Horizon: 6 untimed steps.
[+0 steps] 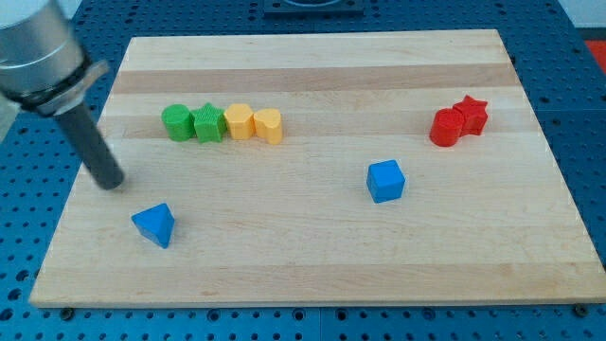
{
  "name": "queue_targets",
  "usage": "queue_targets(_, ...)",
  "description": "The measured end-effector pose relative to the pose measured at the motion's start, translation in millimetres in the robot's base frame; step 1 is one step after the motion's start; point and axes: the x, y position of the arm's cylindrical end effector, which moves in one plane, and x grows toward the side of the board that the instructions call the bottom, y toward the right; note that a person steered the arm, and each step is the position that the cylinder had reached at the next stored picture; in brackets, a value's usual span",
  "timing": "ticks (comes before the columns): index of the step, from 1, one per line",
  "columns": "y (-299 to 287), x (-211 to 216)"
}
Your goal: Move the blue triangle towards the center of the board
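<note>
1 camera, high, angled down at whole board [312, 275] (mounting unknown), moderately near.

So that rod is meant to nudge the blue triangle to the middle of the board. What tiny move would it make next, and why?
Probably I would slide my tip down toward the view's bottom left, behind the blue triangle. My tip sits above and left of the triangle, not touching it. The board's center lies to the triangle's upper right, so a push must start from its far left side.
</note>
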Motion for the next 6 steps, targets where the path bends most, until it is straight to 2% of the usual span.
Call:
queue_targets(1, -2, 50)
queue_targets(3, 22, 66)
queue_targets(5, 90, 56)
queue_targets(6, 128, 23)
